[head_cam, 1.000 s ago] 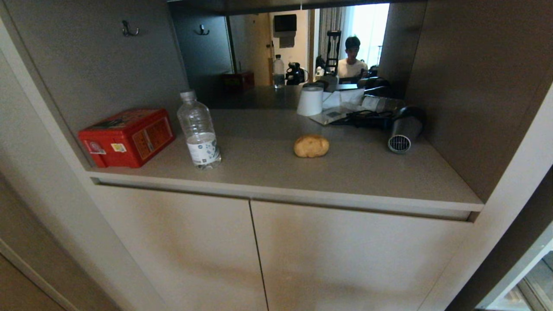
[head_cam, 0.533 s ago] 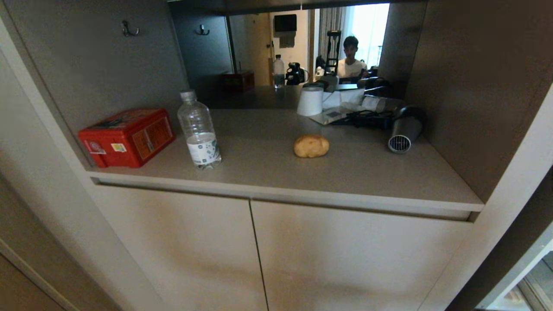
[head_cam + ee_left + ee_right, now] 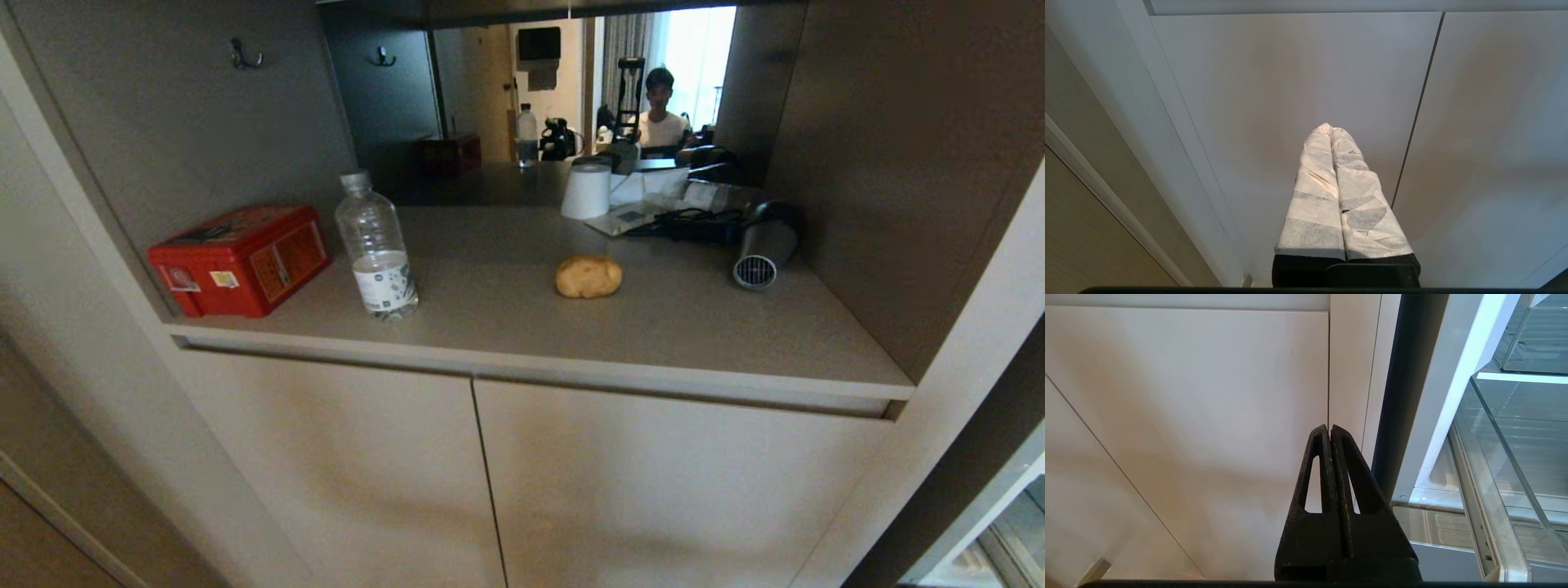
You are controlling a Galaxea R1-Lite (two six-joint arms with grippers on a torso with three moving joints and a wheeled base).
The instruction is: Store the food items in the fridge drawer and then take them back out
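A tan-yellow potato-like lump [image 3: 589,276] lies alone near the middle of the grey counter [image 3: 506,318] inside the cabinet niche, well apart from everything else. To its left stands a clear water bottle [image 3: 376,245], upright, and farther left a red box [image 3: 241,259] sits against the niche wall. At the far right of the counter a hair dryer [image 3: 763,245] lies on its side, with a white cup [image 3: 586,191] and some papers behind the lump. A mirror at the back reflects a person [image 3: 660,114]. Below the counter are two closed beige cabinet doors [image 3: 506,482]. The left gripper [image 3: 1329,127], its fingers wrapped in white tape, is pressed fully together and holds nothing, facing those doors. The right gripper [image 3: 1329,428] is likewise closed and empty, beside the open fridge, where a clear plastic fridge drawer [image 3: 1502,465] shows on the right. The green pepper appears in no view.
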